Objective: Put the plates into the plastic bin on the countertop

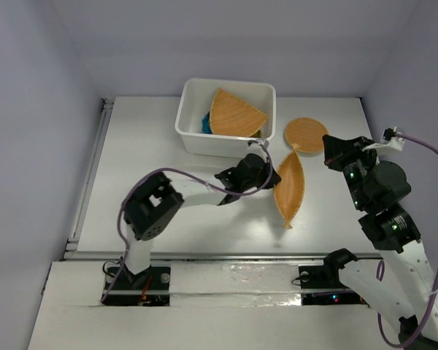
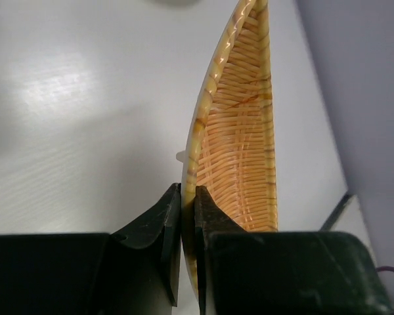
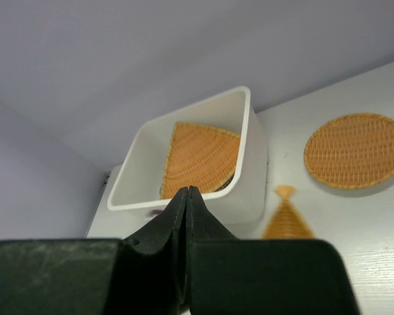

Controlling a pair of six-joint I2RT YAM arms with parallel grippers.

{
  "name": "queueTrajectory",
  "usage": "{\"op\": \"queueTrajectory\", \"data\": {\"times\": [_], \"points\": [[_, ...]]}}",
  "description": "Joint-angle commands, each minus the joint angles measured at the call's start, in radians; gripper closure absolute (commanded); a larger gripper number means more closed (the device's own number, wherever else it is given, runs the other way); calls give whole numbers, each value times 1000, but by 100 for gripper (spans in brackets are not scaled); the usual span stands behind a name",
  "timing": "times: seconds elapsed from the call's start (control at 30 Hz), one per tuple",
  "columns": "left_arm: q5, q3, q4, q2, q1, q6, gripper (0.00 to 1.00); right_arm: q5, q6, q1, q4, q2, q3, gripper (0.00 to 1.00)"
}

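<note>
My left gripper (image 1: 269,173) is shut on the rim of a leaf-shaped wicker plate (image 1: 290,189) and holds it tilted on edge over the countertop (image 1: 175,160), just in front of the plastic bin (image 1: 197,140). In the left wrist view the fingertips (image 2: 187,197) pinch the plate's rim (image 2: 240,131). The bin holds a fan-shaped wicker plate (image 1: 236,113) over a teal plate (image 1: 206,122). A round wicker plate (image 1: 305,135) lies to the right of the bin. My right gripper (image 1: 333,151) is shut and empty, beside the round plate.
The right wrist view shows the bin (image 3: 249,157), the fan plate (image 3: 200,157), the round plate (image 3: 356,151) and the leaf plate's tip (image 3: 286,220). A metal rail (image 1: 87,175) runs along the left edge of the countertop.
</note>
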Motion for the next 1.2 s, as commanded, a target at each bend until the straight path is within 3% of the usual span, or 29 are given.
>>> {"op": "queueTrajectory", "data": {"times": [0.0, 0.2, 0.43, 0.47, 0.5, 0.57, 0.6, 0.67, 0.87, 1.1, 1.17], "points": [[-53, -107, 201, -249, 36, 15, 100, 109, -26, -4, 50, -15, 59, 100], [-37, -366, 281, -546, 117, -5, 100, 148, -14, -36, 77, 86, 85, 100], [-50, -457, 222, -797, 273, 9, 100, -105, 190, -300, 232, 339, -39, 100], [-42, -452, 215, -808, 294, 12, 100, -139, 213, -382, 269, 371, -51, 100], [-37, -443, 207, -812, 309, 13, 100, -165, 236, -418, 284, 435, -60, 91], [-27, -403, 198, -806, 355, 15, 100, -251, 305, -519, 337, 501, -86, 77], [-8, -388, 193, -797, 370, 13, 100, -268, 333, -538, 361, 532, -91, 60], [-5, -333, 192, -757, 412, 10, 100, -255, 358, -564, 364, 623, -89, 46], [116, -184, 172, -604, 504, -22, 100, -407, 444, -642, 389, 918, -23, 45], [173, -41, 110, -447, 559, -22, 100, -475, 508, -665, 462, 1074, -5, 46], [173, -11, 103, -407, 559, -20, 100, -486, 514, -665, 464, 1095, 15, 50]]}}
